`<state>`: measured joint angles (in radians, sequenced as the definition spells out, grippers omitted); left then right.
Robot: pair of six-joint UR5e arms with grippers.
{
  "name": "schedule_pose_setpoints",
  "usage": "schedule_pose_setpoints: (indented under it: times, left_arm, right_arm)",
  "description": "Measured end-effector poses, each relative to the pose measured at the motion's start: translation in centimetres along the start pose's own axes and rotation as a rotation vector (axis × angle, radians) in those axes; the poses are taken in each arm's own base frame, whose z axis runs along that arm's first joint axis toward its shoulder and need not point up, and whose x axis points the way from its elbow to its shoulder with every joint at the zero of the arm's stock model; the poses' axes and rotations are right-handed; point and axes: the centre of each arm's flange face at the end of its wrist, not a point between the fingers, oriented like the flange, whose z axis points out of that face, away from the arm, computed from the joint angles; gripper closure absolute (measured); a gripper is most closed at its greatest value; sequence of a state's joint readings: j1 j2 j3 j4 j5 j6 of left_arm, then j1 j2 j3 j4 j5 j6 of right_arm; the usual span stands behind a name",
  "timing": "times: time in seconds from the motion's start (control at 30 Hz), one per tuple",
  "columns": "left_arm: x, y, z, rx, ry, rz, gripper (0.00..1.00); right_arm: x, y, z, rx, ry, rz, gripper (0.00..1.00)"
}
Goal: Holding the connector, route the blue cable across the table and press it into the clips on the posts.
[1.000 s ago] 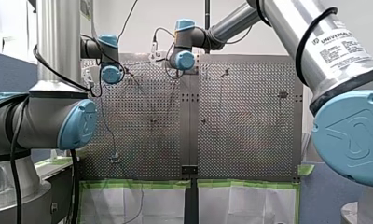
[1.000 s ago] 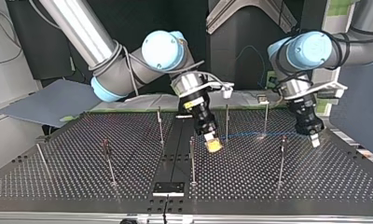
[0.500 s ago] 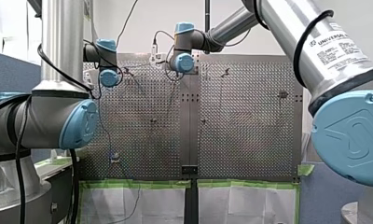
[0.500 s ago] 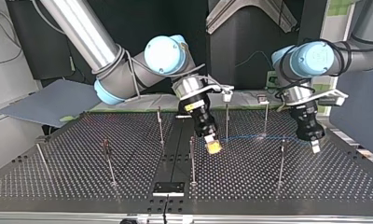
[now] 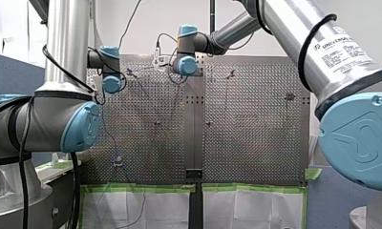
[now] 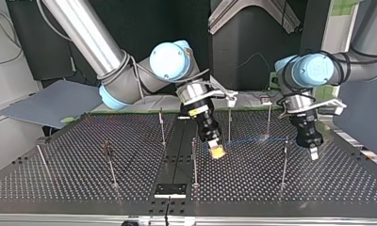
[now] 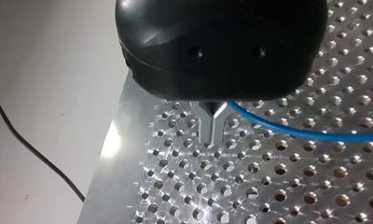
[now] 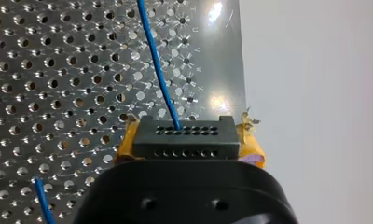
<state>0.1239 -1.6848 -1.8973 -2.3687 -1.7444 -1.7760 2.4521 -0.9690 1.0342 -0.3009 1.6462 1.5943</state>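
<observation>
Grasping the connector (image 8: 182,137) between yellow pads: right claw (image 6: 217,151), tilted, low over the tabletop (image 6: 271,188) near its centre. Leaving the connector's face: blue cable (image 8: 156,65), strung ahead over the perforations. Traceable in the top view as a thin line from right claw, past two upright posts (image 6: 229,123), toward left claw (image 7: 212,128). Left claw clenched on cable, metal fingers meeting at the tips, cable emerging at their base. Positioned just above the tabletop, close to its side edge. Seating of cable in clips: cannot tell.
</observation>
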Motion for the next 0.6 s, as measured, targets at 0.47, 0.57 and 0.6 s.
schedule_pose_setpoints:
  times: [0.47,0.57,0.6]
  left_arm:
    - [2.3,0.3,2.1,0.026,-0.003,-0.037,1.0]
    - [2.4,0.5,2.1,0.025,-0.001,-0.038,1.0]
    - [2.4,0.5,2.1,0.024,0.0,-0.038,1.0]
  right_arm:
    - [-0.1,1.0,1.0,-0.027,0.007,-0.001,1.0]
    - [-0.3,0.8,1.1,-0.026,0.006,0.0,1.0]
    - [-0.4,0.7,1.2,-0.024,0.006,0.0,1.0]
